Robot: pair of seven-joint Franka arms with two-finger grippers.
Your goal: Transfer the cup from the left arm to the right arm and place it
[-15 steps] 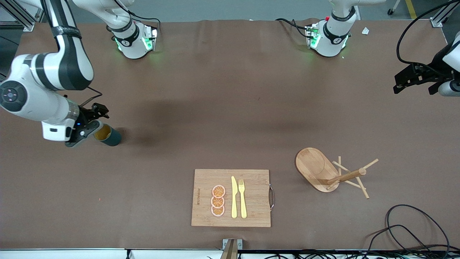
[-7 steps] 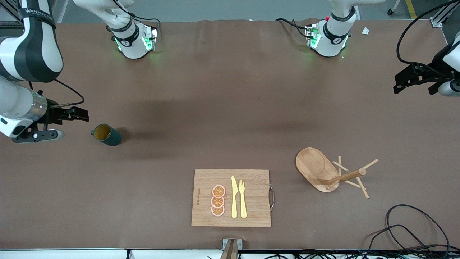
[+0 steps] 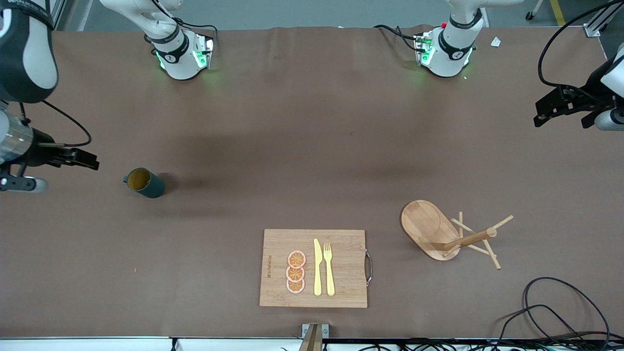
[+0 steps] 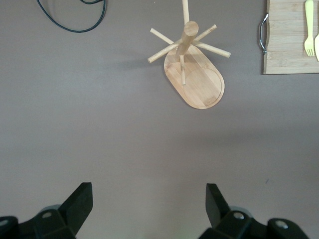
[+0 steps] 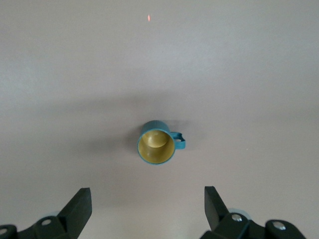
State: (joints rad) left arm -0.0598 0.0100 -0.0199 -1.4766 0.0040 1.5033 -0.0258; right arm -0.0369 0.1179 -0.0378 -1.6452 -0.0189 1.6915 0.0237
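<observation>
Right gripper (image 3: 48,170) hangs over the table's edge at the right arm's end, fingers spread wide, nothing between them; its wrist view shows both fingertips (image 5: 79,201) apart with bare table between.

Cup (image 3: 143,182) stands upright on the brown table (image 3: 312,146), well apart from every other object, toward the right arm's end, released. Teal smooth outside, tan-yellow inside, loop handle facing the right arm's end of the table. Judged: small, rigid, light; glazed or plastic wall likely slick. Best hold looks to be across the body below the rim, clear of the handle; a rim pinch would tip easily.

Cutting board (image 3: 313,268) at the table edge nearest the front camera carries three orange slices (image 3: 296,272), a yellow knife (image 3: 317,267) and a fork (image 3: 329,268).

Wooden peg rack (image 3: 451,234) stands toward the left arm's end, empty.

Left gripper (image 3: 568,105) waits over that end, fingers wide, holding nothing.
</observation>
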